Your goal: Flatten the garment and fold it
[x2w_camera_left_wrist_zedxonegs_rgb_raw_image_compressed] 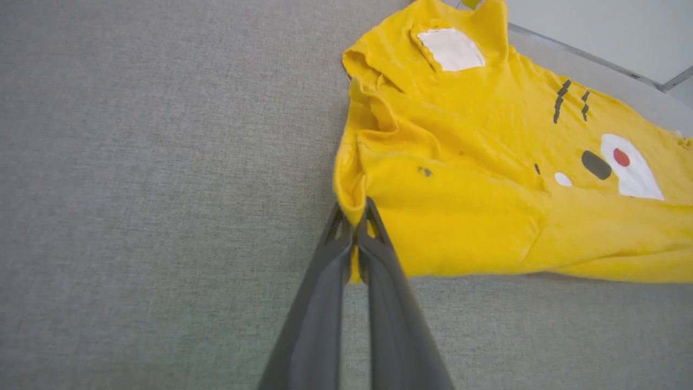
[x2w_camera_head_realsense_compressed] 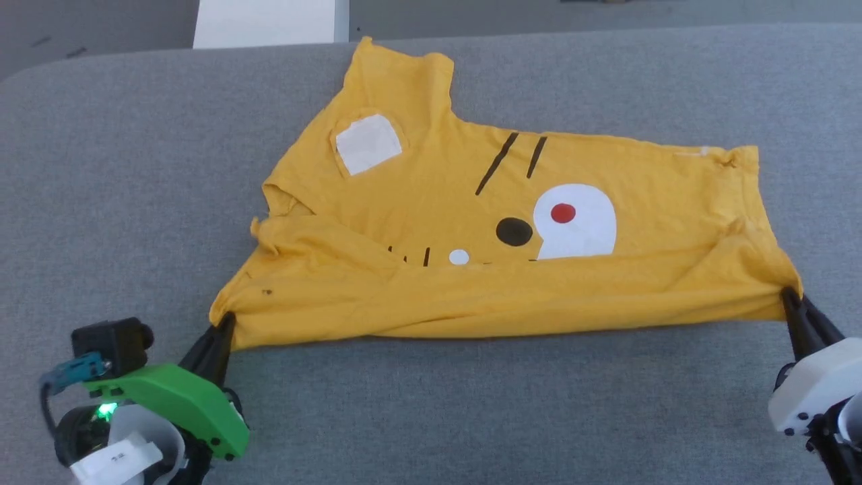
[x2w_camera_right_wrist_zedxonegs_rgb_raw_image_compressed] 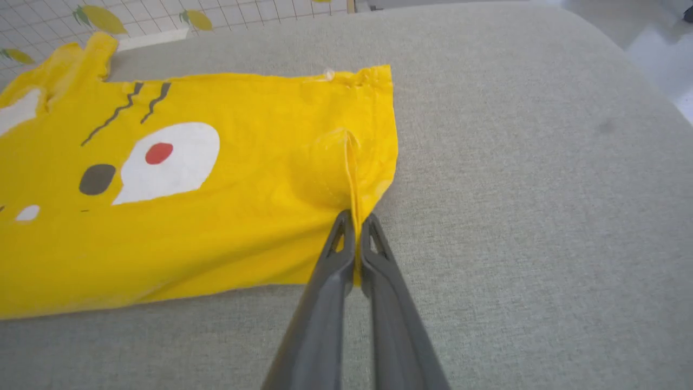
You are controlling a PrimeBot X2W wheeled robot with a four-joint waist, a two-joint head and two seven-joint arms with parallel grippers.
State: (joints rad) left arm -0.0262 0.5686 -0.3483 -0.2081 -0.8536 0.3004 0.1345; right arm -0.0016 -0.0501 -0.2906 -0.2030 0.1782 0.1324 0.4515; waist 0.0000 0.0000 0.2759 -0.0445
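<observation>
No text, brand or number can be read anywhere. The nearest thing to writing is a white tag [x2w_camera_head_realsense_compressed: 118,459] fixed to the wrist behind the left gripper [x2w_camera_head_realsense_compressed: 225,322], under the near edge of the green cover [x2w_camera_head_realsense_compressed: 175,404]. It carries a few small dark marks that may be characters, but they are too small and blurred to make out.
</observation>
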